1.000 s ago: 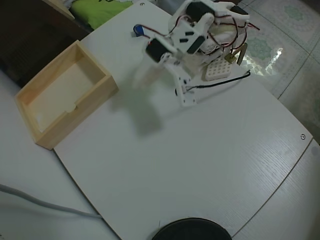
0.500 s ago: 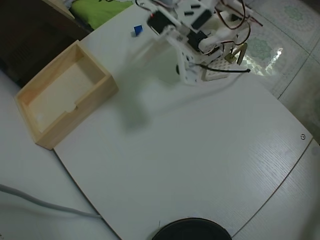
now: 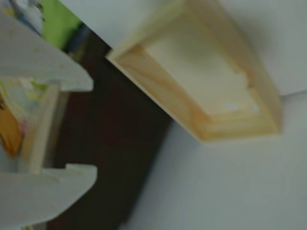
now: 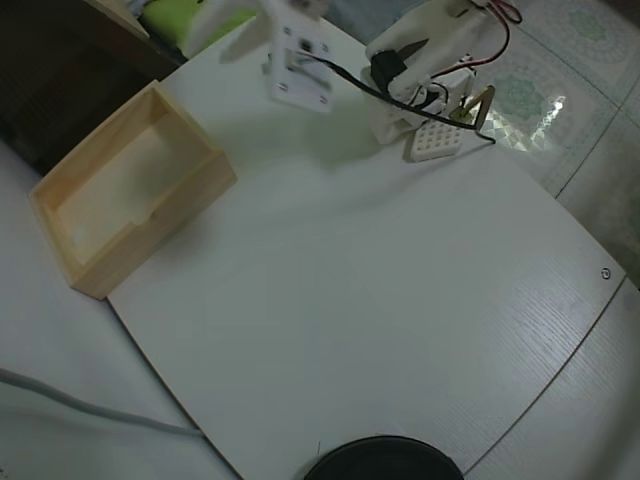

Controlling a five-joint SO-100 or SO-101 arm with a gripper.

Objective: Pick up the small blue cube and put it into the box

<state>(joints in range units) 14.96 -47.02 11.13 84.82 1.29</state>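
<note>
The pale wooden box (image 4: 130, 190) stands open-topped at the left edge of the white table in the overhead view. In the wrist view the box (image 3: 168, 91) lies ahead at upper centre, and the part of its floor that shows is bare. The small blue cube shows in neither view. My gripper (image 3: 91, 127) is open, its two white fingers (image 3: 48, 67) spread wide with nothing between them. In the overhead view the gripper (image 4: 220, 28) is a white blur at the top, beyond the box's far corner.
A small white perforated block (image 4: 433, 141) lies by the arm's base (image 4: 420, 70) at the top. A black round object (image 4: 385, 462) sits at the bottom edge. A grey cable (image 4: 80, 405) crosses the lower left. Dark wooden furniture (image 4: 50, 70) lies beyond the table's left edge.
</note>
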